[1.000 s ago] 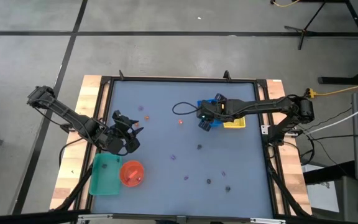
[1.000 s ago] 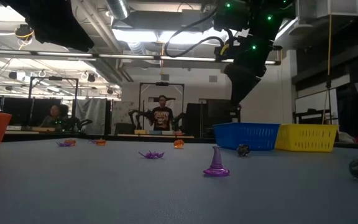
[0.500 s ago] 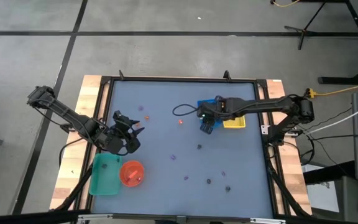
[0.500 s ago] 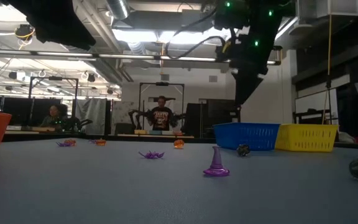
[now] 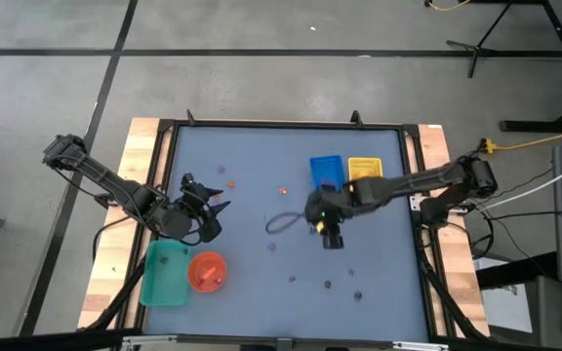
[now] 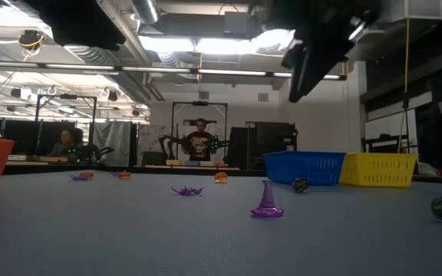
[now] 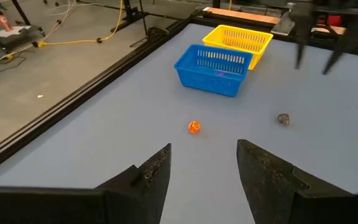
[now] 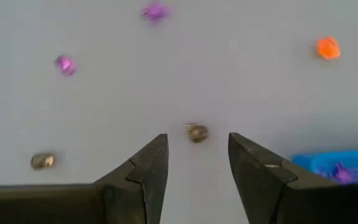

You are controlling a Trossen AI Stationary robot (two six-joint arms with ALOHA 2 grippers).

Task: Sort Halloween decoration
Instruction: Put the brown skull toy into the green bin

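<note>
Right hand (image 5: 327, 232) hangs over mid-bench, fingers apart and empty, a dark grey piece (image 8: 196, 132) on the bench between and just ahead of the fingertips in the right wrist view. Left hand (image 5: 206, 208) waits at 9 o'clock on the bench (image 5: 261, 156), fingers spread, nothing held.

Progress, judged: early to middle.
- Blue tray (image 5: 325, 169) at 1 o'clock holds at least one purple piece (image 8: 339, 171).
- Yellow tray (image 5: 365, 169) beside it: contents cannot be told.
- Green tray (image 5: 164, 274) and orange bowl (image 5: 207, 271) sit at 7 o'clock; contents unclear.
- Loose pieces left: orange piece (image 5: 283, 191) near centre, a few near 11 o'clock, several purple and dark ones from centre toward 5 o'clock.

View differences:
- High view alone gives the whole spread and both arms.
- Low view shows piece shapes, e.g. a purple cone (image 6: 267, 201), plus people in the room behind; both hands' fingertips appear.
- Left wrist view shows the tray walls side-on and the orange piece before them.
- Right wrist view shows the piece under the right hand.
</note>
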